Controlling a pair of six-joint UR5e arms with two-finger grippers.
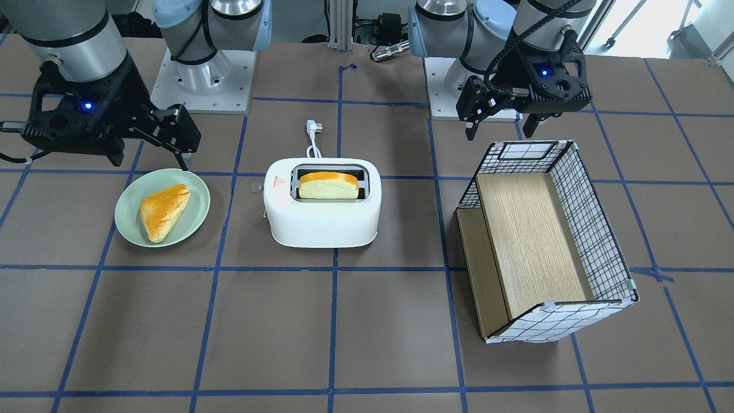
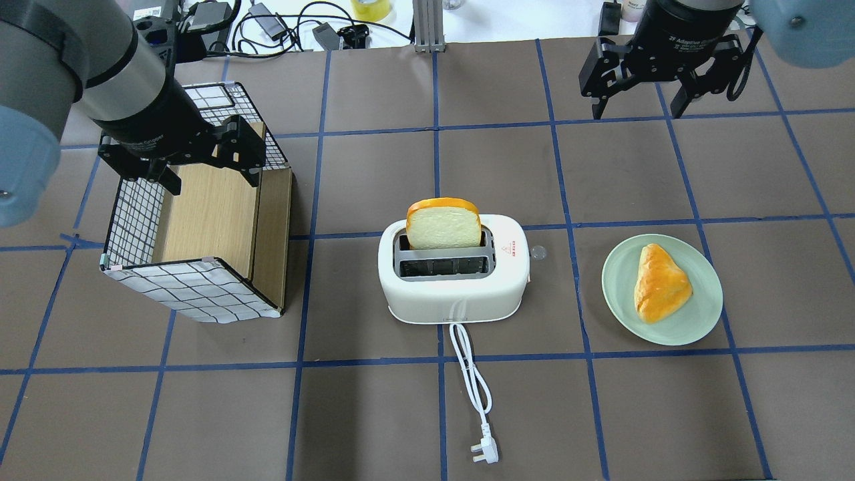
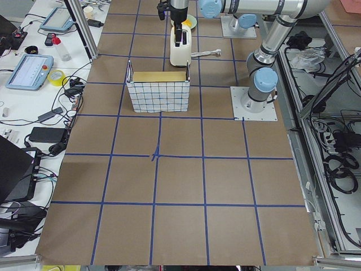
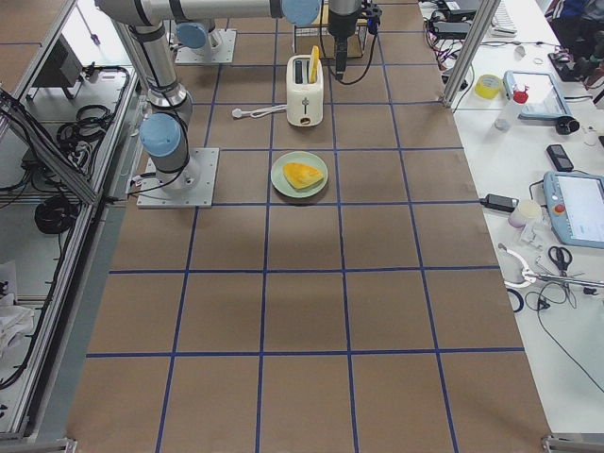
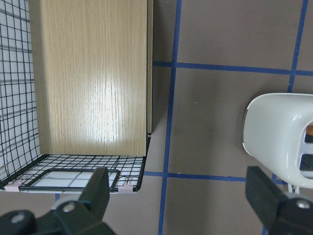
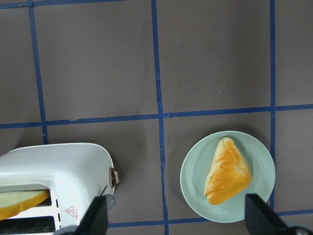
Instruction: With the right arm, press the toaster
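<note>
The toaster (image 2: 454, 294) stands upright mid-table, between the box (image 2: 194, 294) on the robot's left and the plate (image 2: 618, 300) on its right, well apart from both. 1 slice (image 2: 444, 227) stands tall in the farther of its 2 slots. Its lever (image 6: 114, 177) juts from the end facing the plate, and judging by the raised slice it is probably up. The right gripper (image 2: 638, 110) hangs spread wide and empty above the table, beyond the plate. The left gripper (image 2: 210, 177) gapes likewise over the box. The shell looks like light, smooth plastic, so a sideways shove would likely slide or tip it, and the loose cord (image 2: 471, 381) anchors nothing. No grasp seems needed. The push should probably fall straight down on the lever, a small, narrow target that a fingertip could slip off.
</note>
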